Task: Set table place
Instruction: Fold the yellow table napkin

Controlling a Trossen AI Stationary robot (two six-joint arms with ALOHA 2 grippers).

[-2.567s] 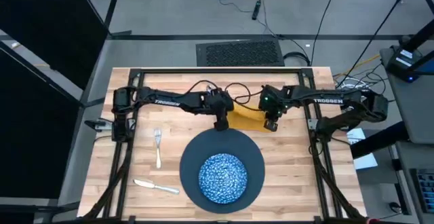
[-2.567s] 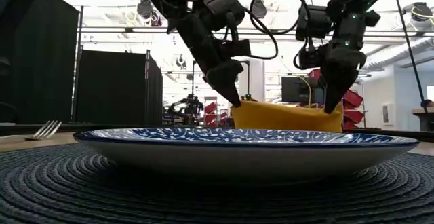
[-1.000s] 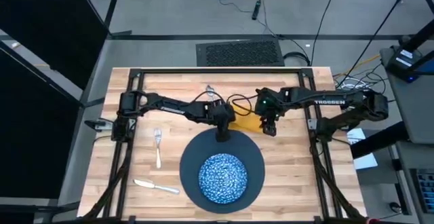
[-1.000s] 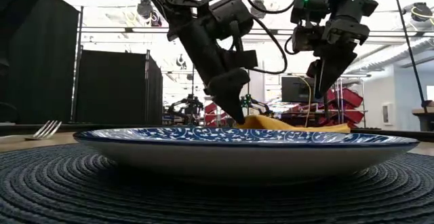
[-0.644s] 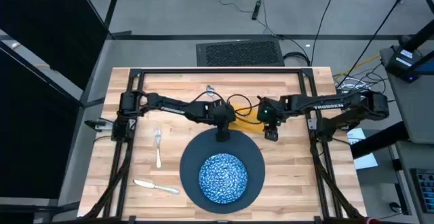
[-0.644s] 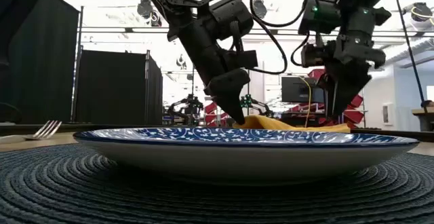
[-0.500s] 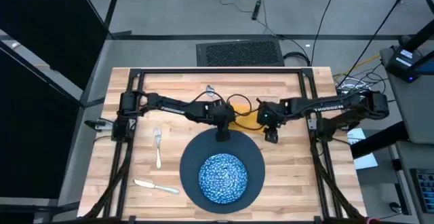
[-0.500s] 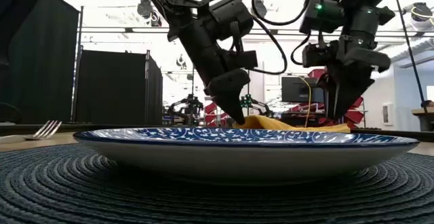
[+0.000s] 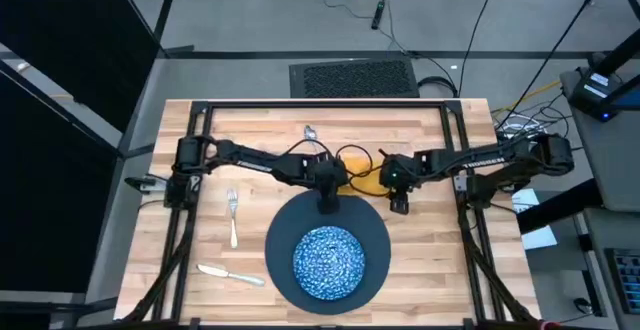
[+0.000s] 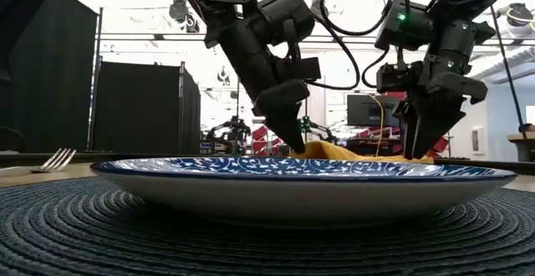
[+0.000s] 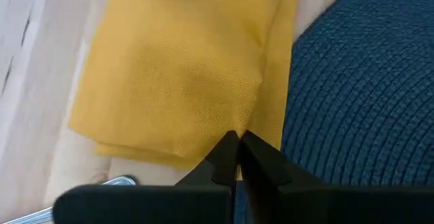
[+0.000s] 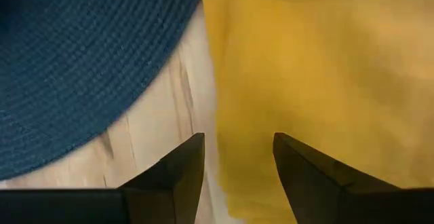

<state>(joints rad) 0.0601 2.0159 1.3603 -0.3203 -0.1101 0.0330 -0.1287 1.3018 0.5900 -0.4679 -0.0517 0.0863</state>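
High view. Both arms reach to the middle of the table, meeting over the yellow napkin, which lies just past the far rim of the round dark blue mat holding the speckled plate. Left gripper sits at the napkin's left end; right gripper at its right end. The napkin's long axis runs from one claw to the other. Fork and knife lie well to the left of both claws, spoon beyond them near the far edge.

Low view. Left gripper points steeply down, tips at the cloth. Right gripper hangs close to vertical with its tips at the napkin's other end, fingers parted. The plate rim fills the foreground.

Left wrist view. My left fingertips are pinched tight together on a fold at the napkin's near edge; so this claw has cloth. The woven mat lies just beside the napkin.

Right wrist view. Right fingers stand well apart, empty, straddling the napkin's edge, one finger over bare wood, the other over cloth. Cloth lies directly ahead and under.

Judgement: right claw needs to drop and shut on that edge before any two-handed lift; it is the nearer arm for that end.
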